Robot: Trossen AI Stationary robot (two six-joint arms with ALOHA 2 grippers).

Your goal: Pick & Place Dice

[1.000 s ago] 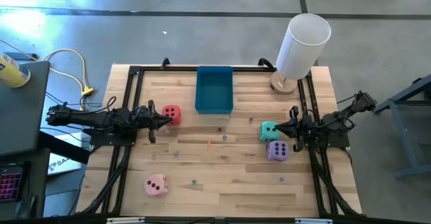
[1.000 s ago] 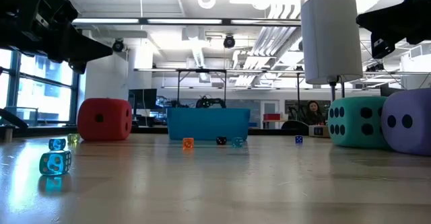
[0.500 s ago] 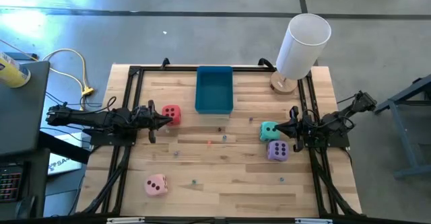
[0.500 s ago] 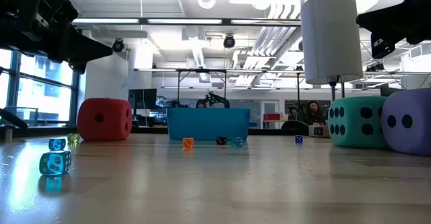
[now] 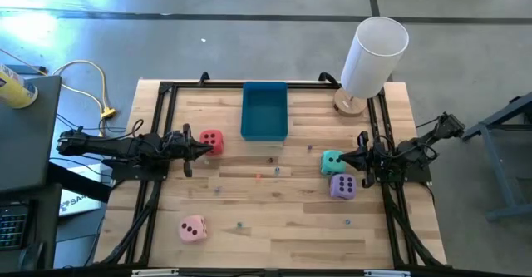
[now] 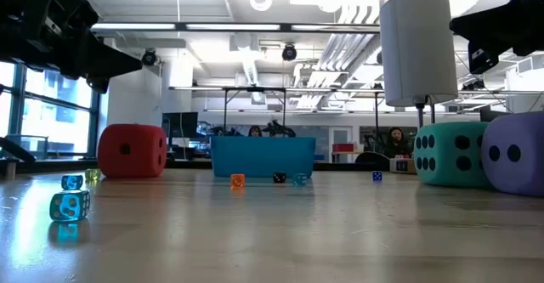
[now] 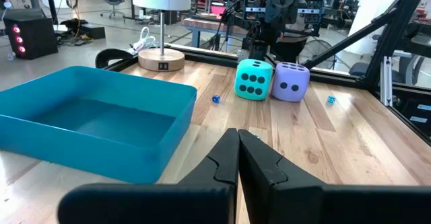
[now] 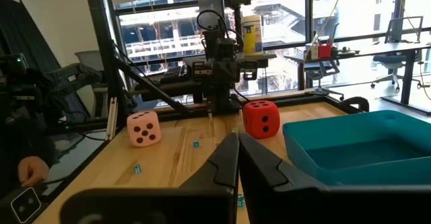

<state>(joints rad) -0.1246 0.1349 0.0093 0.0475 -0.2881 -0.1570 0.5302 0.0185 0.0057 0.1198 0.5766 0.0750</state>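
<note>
Dice, four soft rounded-corner cubes, lie on slatted wood; both jaws clenched, empty.

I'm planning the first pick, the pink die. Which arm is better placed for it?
Probably the left. The pink die lies on the left half of the table, nearer the left gripper, shut beside the red die. The right gripper rests shut across the table by the teal die.

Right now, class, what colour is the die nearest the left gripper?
Red die, dark pips, beside the left gripper; best in the high view.
</note>
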